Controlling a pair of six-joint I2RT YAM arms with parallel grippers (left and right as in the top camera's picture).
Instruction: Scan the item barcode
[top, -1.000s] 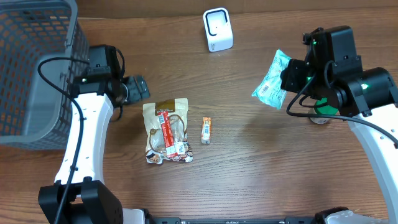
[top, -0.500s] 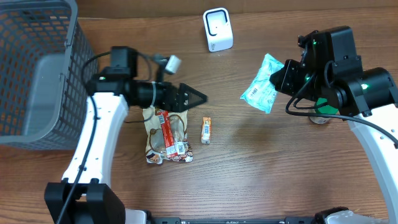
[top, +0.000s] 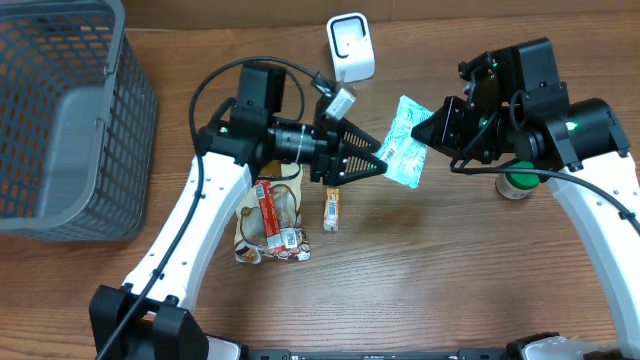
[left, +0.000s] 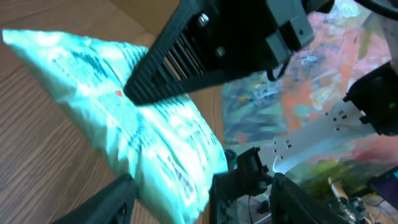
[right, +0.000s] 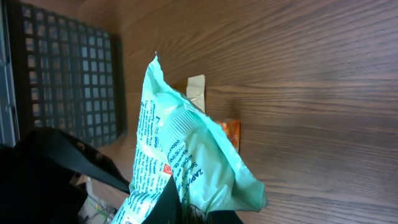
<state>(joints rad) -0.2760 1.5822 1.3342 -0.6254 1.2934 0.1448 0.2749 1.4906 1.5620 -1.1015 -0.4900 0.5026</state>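
Note:
The item is a teal packet of wipes (top: 403, 150), held in the air over the table's middle. My right gripper (top: 432, 128) is shut on its right end; the right wrist view shows the packet (right: 186, 149) rising from between the gripper (right: 193, 208). My left gripper (top: 383, 157) reaches in from the left, open, with the packet's left end between its fingers. In the left wrist view the packet (left: 130, 124) lies against the left finger (left: 106, 199), while the other finger stands apart from it. A barcode shows on the packet. The white scanner (top: 350, 47) stands at the back.
A grey mesh basket (top: 60, 110) fills the left side. A tan snack bag (top: 270, 210) and a small orange bar (top: 332, 208) lie under the left arm. A green-capped jar (top: 517, 185) stands beneath the right arm.
My left arm has swung from beside the basket across to the packet, and its jaws have narrowed around the packet's end. The right gripper has carried the packet left, toward the table's middle.

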